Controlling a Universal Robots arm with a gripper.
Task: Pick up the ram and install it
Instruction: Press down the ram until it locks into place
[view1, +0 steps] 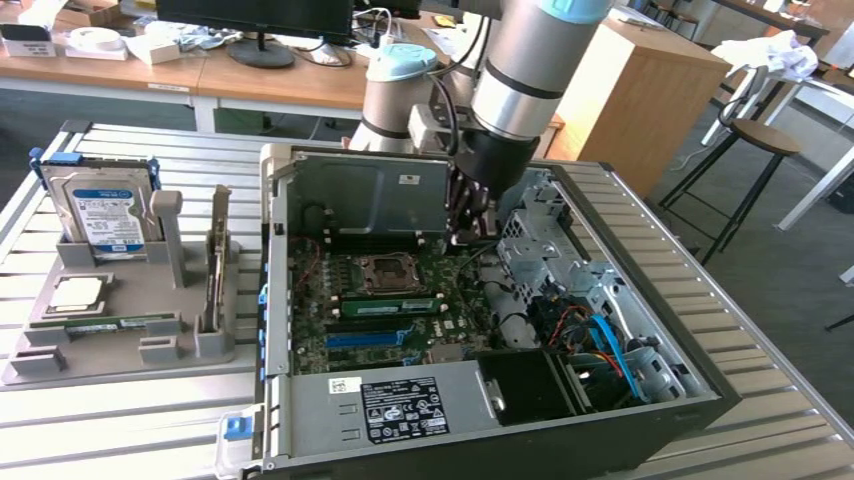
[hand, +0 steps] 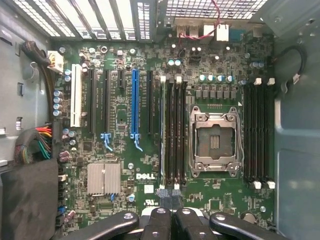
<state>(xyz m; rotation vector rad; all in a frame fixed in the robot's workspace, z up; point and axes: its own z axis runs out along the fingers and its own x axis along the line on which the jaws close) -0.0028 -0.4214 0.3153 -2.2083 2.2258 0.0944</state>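
One ram (view1: 387, 303), a thin green stick, sits in a memory slot on the motherboard inside the open computer case, just beside the empty processor socket (view1: 387, 270). In the wrist view this ram (hand: 162, 135) shows edge-on in the outermost slot of the bank beside the socket (hand: 215, 140). My gripper (view1: 467, 238) hangs inside the case above the board. It is shut (hand: 168, 192) over the end of those slots, with nothing visible between its fingers. Another green ram stick (view1: 120, 322) lies flat in the grey holder on the exterior view's left.
The grey holder (view1: 187, 345) also carries a silver hard drive (view1: 107, 215) standing upright and a square processor chip (view1: 78, 292). The case walls (view1: 694, 330), a drive cage (view1: 360, 195) and blue and orange cables (view1: 601, 335) surround the board. A stool (view1: 761, 135) stands at the back right.
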